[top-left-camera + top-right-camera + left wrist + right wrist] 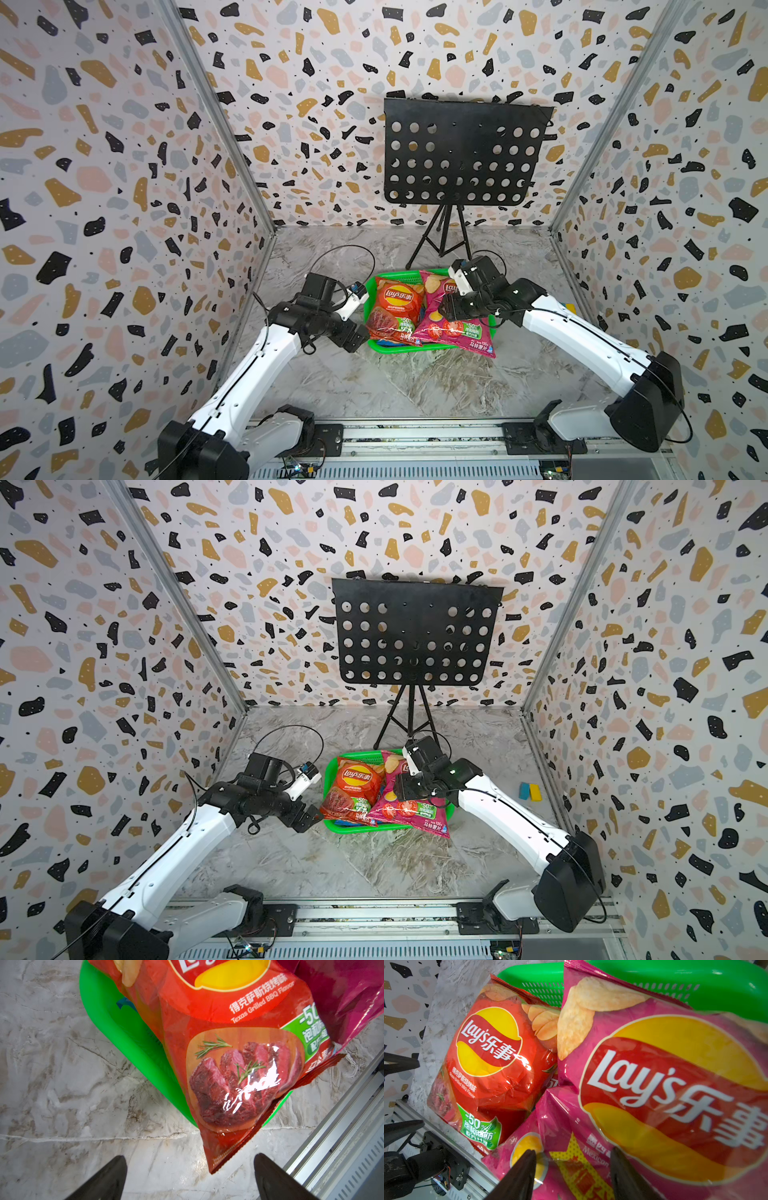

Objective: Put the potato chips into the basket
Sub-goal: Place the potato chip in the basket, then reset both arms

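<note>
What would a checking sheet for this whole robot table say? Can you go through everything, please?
Surface: grey marbled table; no spills seen.
Job's things: red bag and pink bag lie side by side in the green basket. The pink bag's near end hangs over the rim onto the table. A blue edge peeks from under the red bag. No yellow bag seen.
Clutter: blue-and-yellow block by the right wall; black music stand at the back.
Grippers: left gripper has jaws wide open by the red bag's corner, holding nothing. Right gripper has jaws apart over the pink bag; touch cannot be told.
Cables: a black cable loops over each wrist; no snag seen.
Surroundings: speckled walls on three sides; metal rail in front.
</note>
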